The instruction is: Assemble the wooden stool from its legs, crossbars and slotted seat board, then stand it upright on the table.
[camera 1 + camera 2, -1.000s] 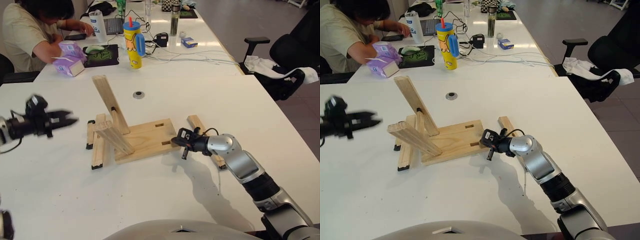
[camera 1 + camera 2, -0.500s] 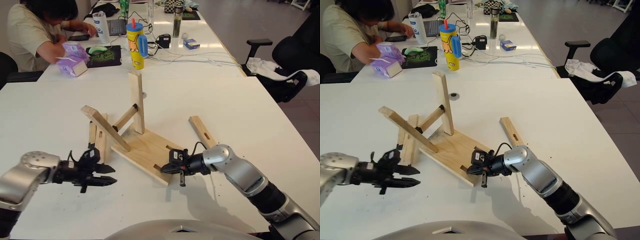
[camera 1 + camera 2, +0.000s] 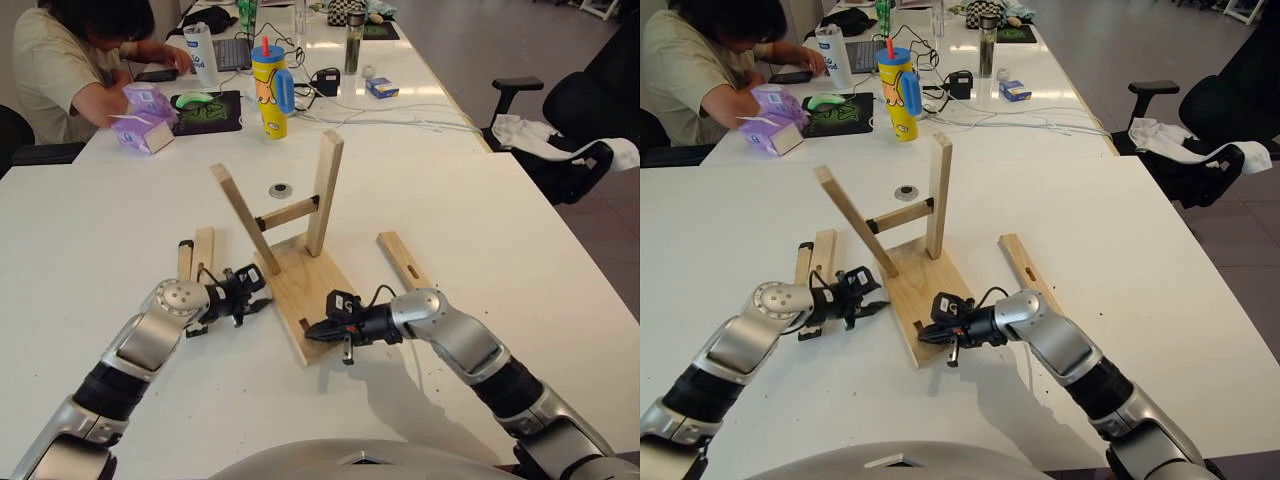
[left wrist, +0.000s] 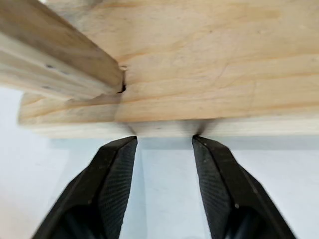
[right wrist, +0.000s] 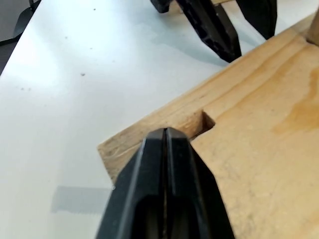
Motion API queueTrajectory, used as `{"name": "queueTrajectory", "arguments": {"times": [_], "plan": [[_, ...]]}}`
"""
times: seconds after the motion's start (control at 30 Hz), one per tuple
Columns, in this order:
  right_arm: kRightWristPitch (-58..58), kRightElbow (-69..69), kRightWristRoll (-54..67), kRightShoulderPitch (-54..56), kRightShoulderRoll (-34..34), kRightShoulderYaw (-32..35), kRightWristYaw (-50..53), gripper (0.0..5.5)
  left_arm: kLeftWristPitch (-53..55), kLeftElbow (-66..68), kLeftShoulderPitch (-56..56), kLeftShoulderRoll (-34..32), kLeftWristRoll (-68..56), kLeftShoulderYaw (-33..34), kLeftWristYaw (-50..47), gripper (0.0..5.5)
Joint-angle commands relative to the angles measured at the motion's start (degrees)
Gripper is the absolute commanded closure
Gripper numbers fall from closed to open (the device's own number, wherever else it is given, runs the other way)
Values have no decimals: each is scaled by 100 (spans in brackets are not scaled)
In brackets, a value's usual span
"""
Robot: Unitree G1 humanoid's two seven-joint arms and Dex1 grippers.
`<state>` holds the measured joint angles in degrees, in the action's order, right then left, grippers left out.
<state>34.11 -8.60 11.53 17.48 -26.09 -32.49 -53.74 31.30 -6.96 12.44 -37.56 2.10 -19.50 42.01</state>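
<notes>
The seat board (image 3: 300, 300) is laid flat on the white table (image 3: 480, 220); two legs (image 3: 324, 190) are stood up in it and joined by a crossbar (image 3: 288, 213); the left gripper (image 3: 260, 297) is held partly open with its tips at the board's left edge; the right gripper (image 3: 310, 331) is squeezed tight on nothing, by a slot at the near corner; two loose sticks (image 3: 203, 258) are laid on the board's left side, and another stick (image 3: 404, 262) on its right.

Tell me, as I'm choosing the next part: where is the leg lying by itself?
In the head views the lone leg lies flat on the robot's right, apart from the seat board, beyond the right end effector.
</notes>
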Motion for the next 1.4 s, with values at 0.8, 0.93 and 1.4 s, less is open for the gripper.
{"name": "queueTrajectory", "arguments": {"times": [0.8, 0.93, 1.4], "plan": [[-171, -145, 547, -436, 1562, 2270, 2603, 550, 974, 121, -250, 1305, -920, 3773, -2612, 342], [-50, -105, 593, -491, 1621, 2259, 2596, 550, 1143, 396, -236, 1497, -1225, 3953, -2674, 342], [17, 73, 660, -477, 1714, 2385, 2670, 550, 1547, 612, -377, 1552, -1595, 3886, -2669, 342]]}}
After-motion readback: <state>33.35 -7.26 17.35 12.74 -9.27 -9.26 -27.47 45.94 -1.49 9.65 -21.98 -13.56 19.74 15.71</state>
